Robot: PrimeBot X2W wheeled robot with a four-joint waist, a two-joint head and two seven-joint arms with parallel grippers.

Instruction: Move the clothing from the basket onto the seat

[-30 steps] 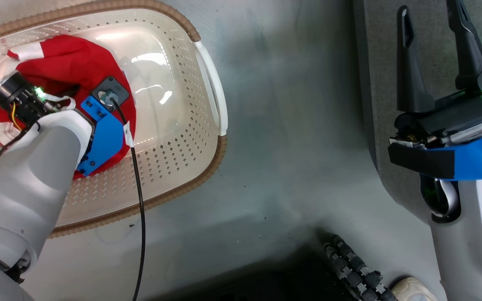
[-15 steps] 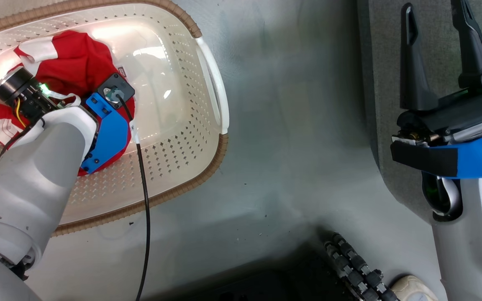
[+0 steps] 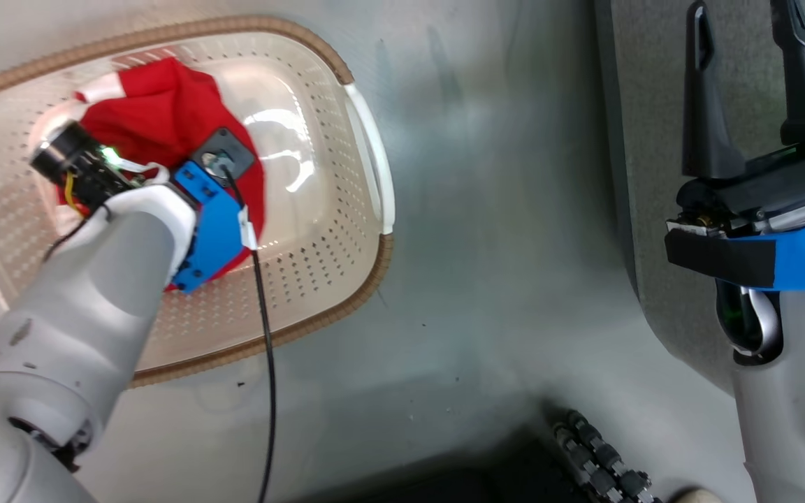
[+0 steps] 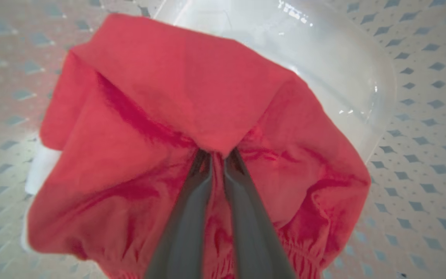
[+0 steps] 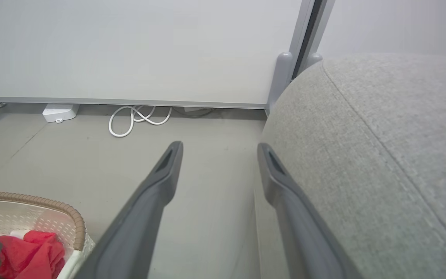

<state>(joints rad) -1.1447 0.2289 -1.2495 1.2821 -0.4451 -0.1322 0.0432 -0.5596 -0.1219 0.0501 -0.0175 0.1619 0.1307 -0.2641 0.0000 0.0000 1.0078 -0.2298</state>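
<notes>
We see the grey sofa seat [image 5: 381, 155] on our right. The cream perforated laundry basket [image 3: 367, 272] stands on the floor to our left, well apart from it. Inside the basket the red garment [image 4: 192, 97] is bunched into a peak, pinched between our left gripper's [image 4: 217, 155] nearly closed fingers. Our right gripper [image 5: 220, 146] hovers at the seat's edge, fingers spread wide and holding nothing.
</notes>
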